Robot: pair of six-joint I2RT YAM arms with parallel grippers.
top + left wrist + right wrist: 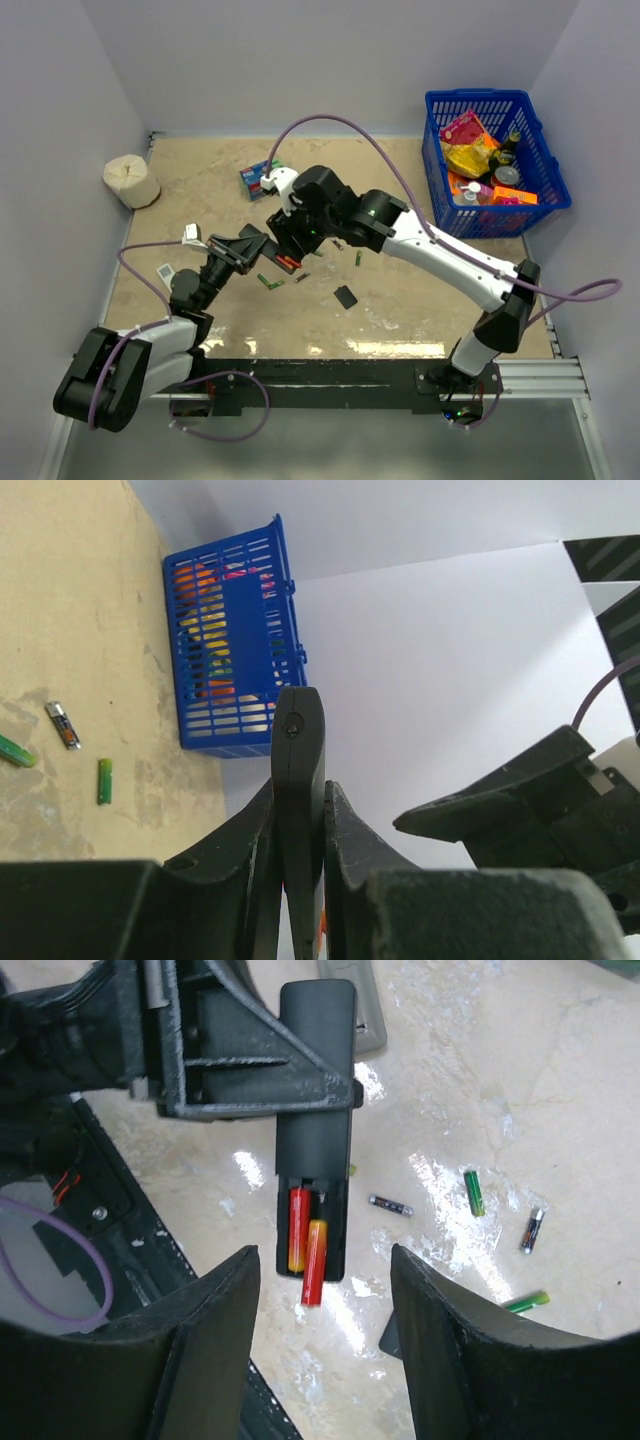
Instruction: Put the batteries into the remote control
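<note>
Two batteries (298,1230) lie, perhaps loosely, in remote control (315,1120).

The two arms leaned together over the middle of the table (420,290), with the right gripper (285,252) just beside the left gripper (262,248). Green batteries (268,283) lay loose near a small black cover (346,296), and a blue basket (478,95) stood far right

Plain white walls (330,60) are enclosing the beige, marbled tabletop (200,200) at the left, top and right of the frame. Light is glaring off its lower edge.
</note>
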